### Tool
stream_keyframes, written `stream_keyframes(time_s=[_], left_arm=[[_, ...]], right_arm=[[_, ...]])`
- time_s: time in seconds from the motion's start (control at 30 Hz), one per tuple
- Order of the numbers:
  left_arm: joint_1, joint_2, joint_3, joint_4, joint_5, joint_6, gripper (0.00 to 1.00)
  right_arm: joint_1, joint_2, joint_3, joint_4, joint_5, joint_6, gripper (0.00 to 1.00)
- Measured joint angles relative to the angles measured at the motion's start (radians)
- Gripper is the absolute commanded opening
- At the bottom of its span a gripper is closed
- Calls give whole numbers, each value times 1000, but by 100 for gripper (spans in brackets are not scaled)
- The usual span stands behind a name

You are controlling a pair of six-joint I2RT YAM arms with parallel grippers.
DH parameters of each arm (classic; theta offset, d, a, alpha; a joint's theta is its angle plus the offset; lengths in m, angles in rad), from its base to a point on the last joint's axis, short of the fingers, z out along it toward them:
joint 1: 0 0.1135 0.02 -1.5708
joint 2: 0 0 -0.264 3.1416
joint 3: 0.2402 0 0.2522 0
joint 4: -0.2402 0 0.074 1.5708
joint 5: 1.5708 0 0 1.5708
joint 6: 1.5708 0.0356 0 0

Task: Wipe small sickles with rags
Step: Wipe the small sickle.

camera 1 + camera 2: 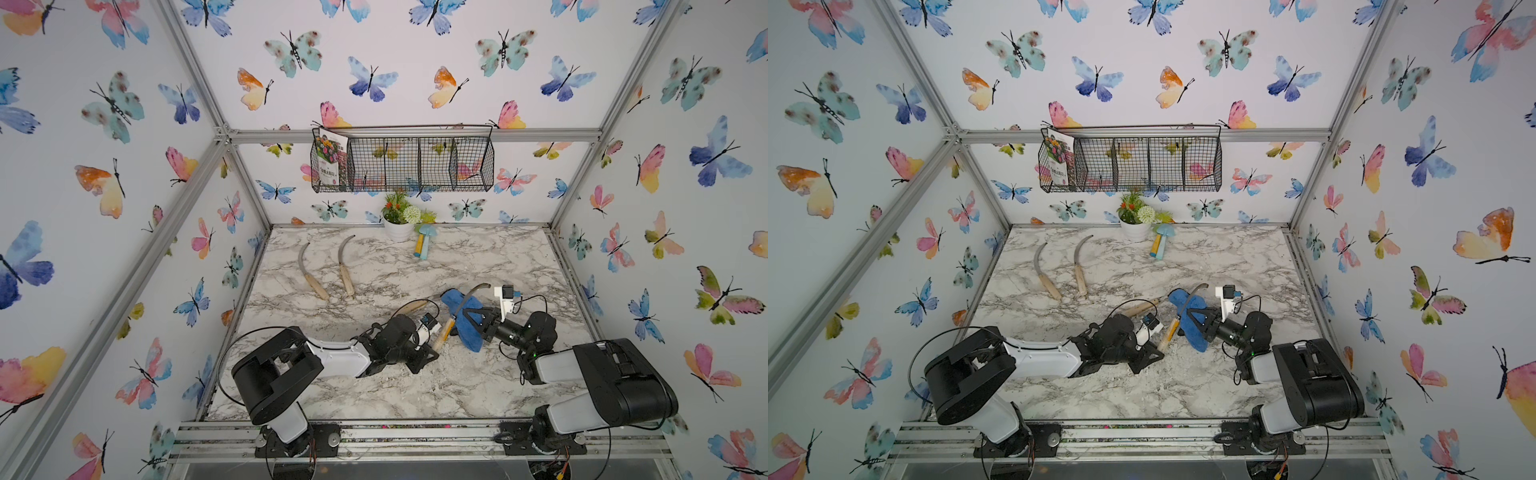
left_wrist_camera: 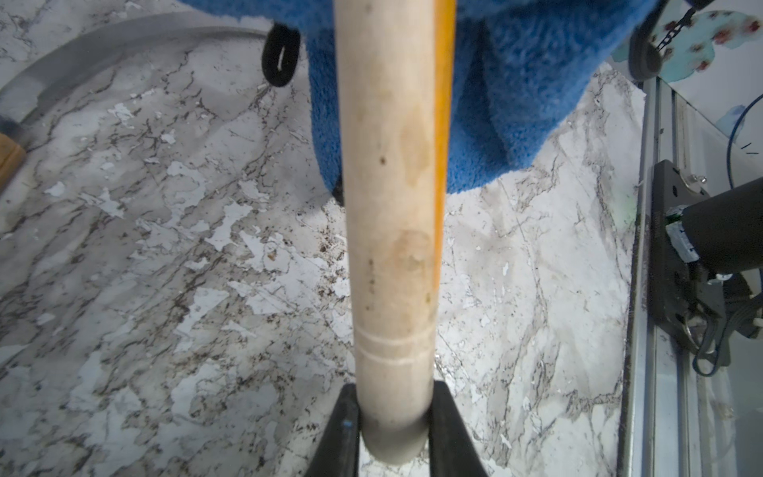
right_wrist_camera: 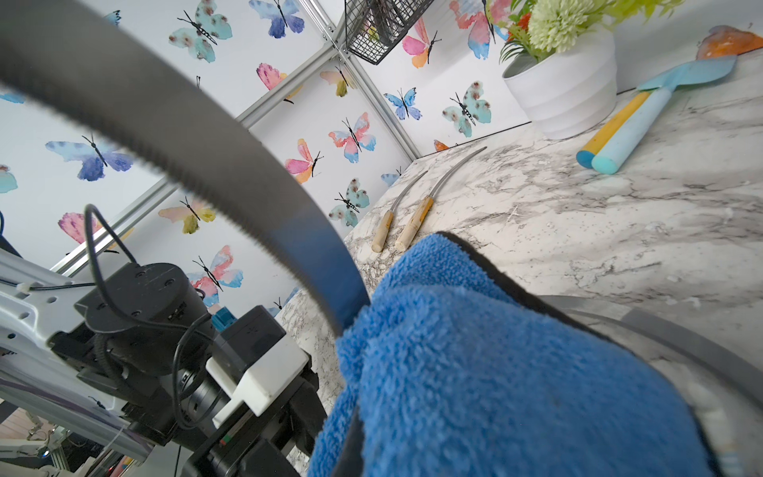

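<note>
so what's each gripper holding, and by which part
Left gripper: a sickle, by the butt end of its wooden handle. Right gripper: the blue rag, pinched around its middle where it folds over the blade.

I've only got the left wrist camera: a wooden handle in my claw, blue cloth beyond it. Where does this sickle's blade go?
Observer: The held sickle has its blade passing through the folded rag; the tip curves out past it.
Operator: What's gripping the rag?
Observer: The right claw, shut on it around the blade.
Operator: Other sickles beyond my view?
Observer: Two sickles lie side by side near the table's far left corner.
</note>
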Motion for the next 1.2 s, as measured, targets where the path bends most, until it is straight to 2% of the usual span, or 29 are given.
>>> stream_keyframes(time_s=[0.2, 0.47, 0.77, 1.0, 1.2], left_arm=[[1, 0, 13, 5, 3, 0, 0], [-1, 8, 30, 12, 6, 14, 0], [-1, 24, 34, 6, 5, 17, 0], [-1, 24, 34, 3, 0, 17, 0], [-1, 24, 34, -6, -16, 17, 0]], right_arm=[[-3, -63, 42, -85, 24, 0, 2], [-21, -285, 187, -295, 95, -15, 2], [-43, -484, 224, -492, 186, -45, 2], [-44, -468, 224, -525, 169, -32, 3], [-44, -308, 148, -388, 140, 25, 2]])
